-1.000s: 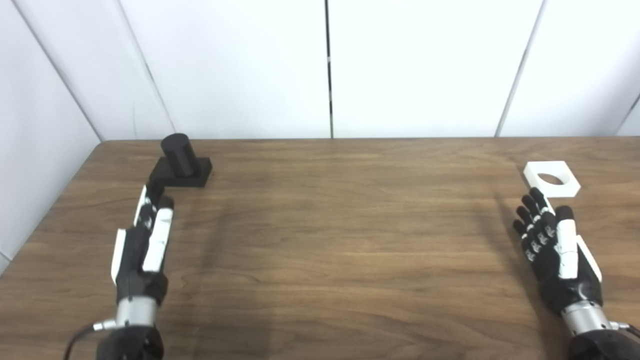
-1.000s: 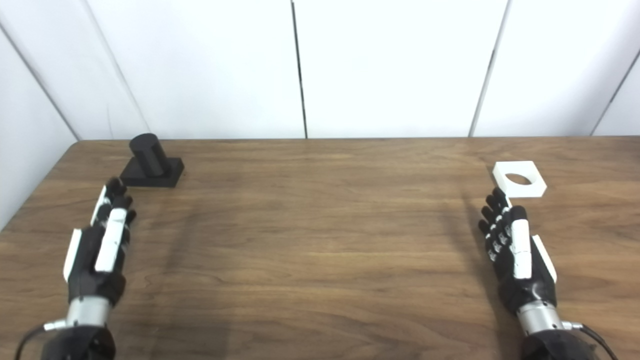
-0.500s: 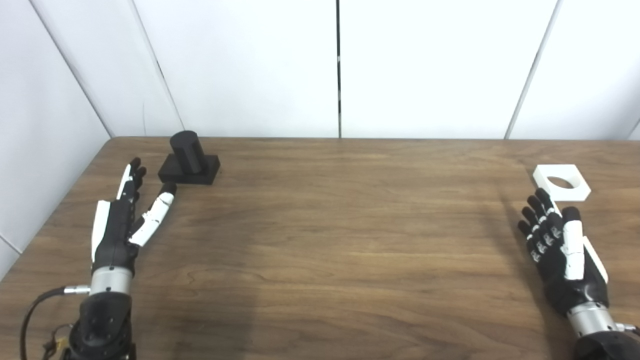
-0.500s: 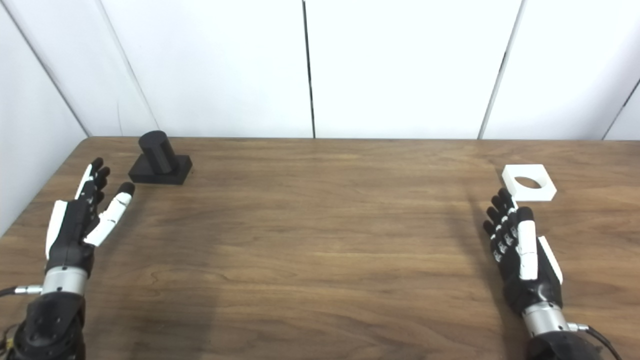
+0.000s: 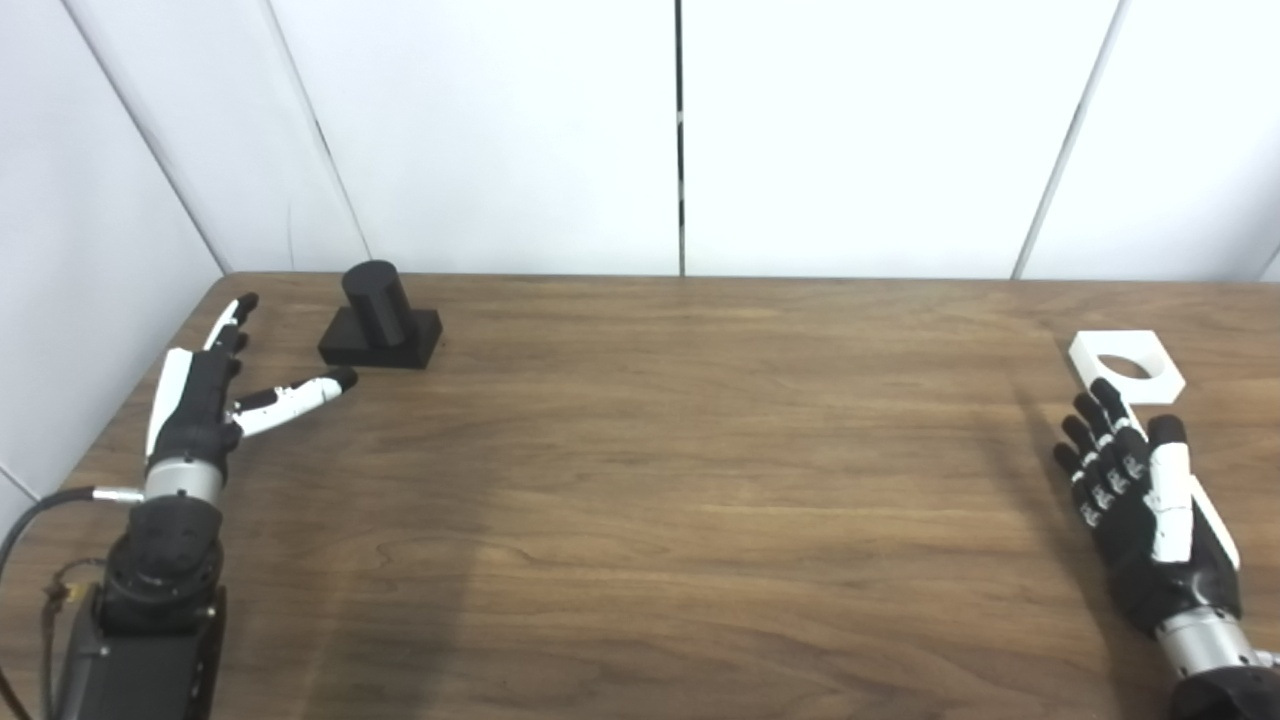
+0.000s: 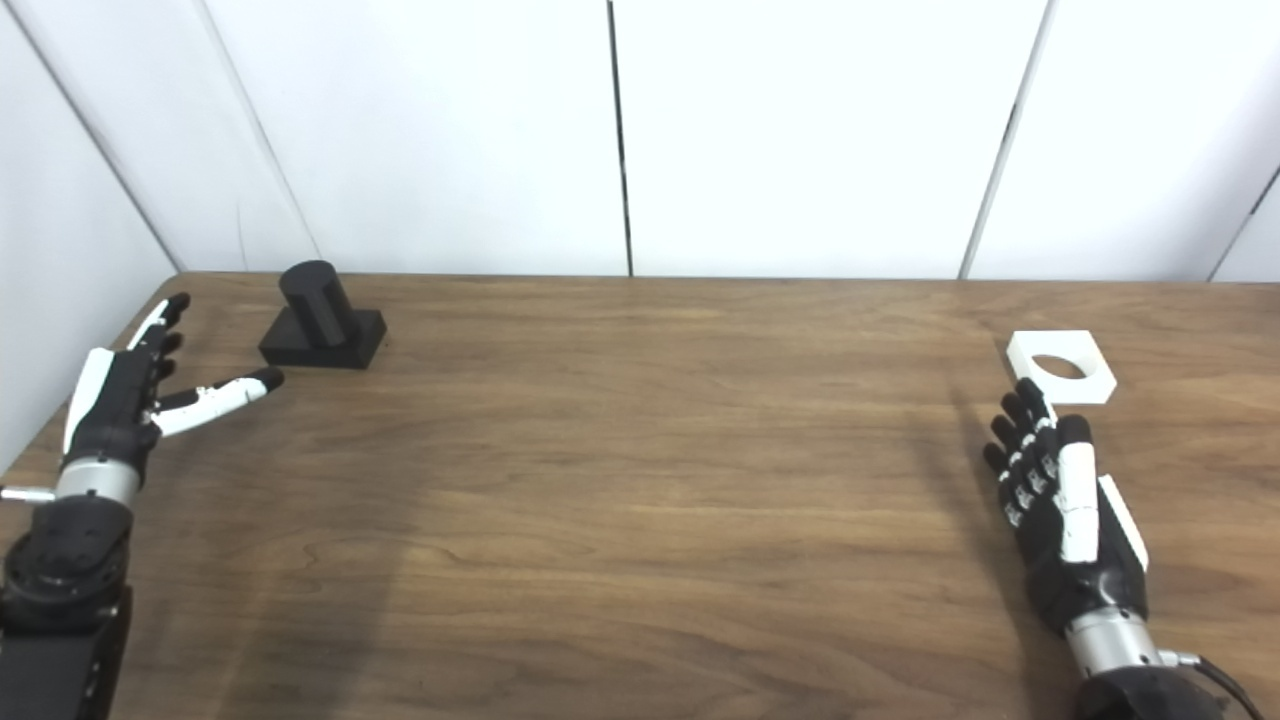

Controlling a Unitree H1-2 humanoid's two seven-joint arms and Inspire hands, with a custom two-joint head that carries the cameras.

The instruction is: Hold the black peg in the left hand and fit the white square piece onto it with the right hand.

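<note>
Both head cameras look down and forward over the table (image 5: 640,480), side by side, sharing nearly everything beyond both hands.

One black peg (image 5: 380,318) (upright on its square base), one white square piece (image 5: 1126,366) with one round hole, two hands, one wooden surface (image 5: 680,480).

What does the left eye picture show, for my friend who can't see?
Two open robot hands rest apart on a wooden table: the left hand near a black peg, the right hand just below a white square piece.
</note>
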